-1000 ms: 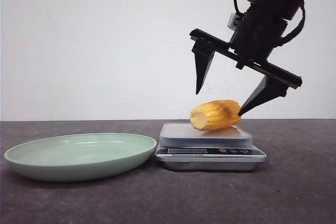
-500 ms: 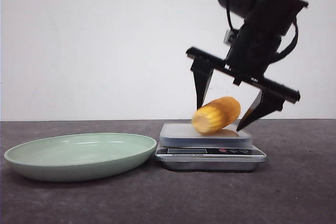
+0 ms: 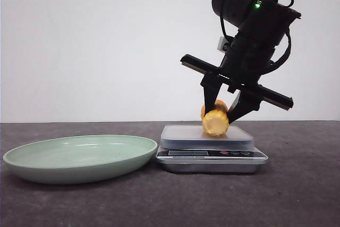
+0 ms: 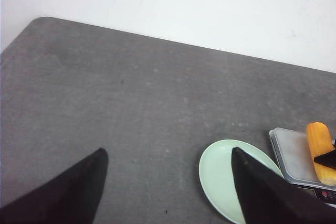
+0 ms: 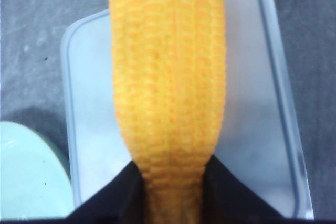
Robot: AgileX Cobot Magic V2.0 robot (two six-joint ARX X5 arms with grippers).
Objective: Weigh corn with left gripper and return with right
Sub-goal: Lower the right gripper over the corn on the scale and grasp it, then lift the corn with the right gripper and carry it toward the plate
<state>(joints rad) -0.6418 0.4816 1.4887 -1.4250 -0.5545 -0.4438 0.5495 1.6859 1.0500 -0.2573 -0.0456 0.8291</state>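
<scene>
Corn, a stubby yellow-orange ridged cob (image 3: 215, 122), lies on the silver scale's grey platform (image 3: 207, 137), beside our wide pale-green plate (image 3: 79, 158) on the dark surface (image 3: 297, 195). Right gripper (image 3: 221, 110), angled down, clenches it; left gripper (image 4: 168, 182) hangs released. We judge a shallow pinch could let it roll.

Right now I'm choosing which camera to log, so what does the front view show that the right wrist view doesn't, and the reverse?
Of the two, only the front view shows the right arm's body above the right gripper, the scale's display strip and buttons, the whole green plate and the white wall behind. Only the right wrist view shows the corn's kernel rows along its length, lying on the scale's platform seen from above, with the fingers pressed against both sides of its near end. Both show the corn, the scale, the plate and the closed right gripper.
</scene>
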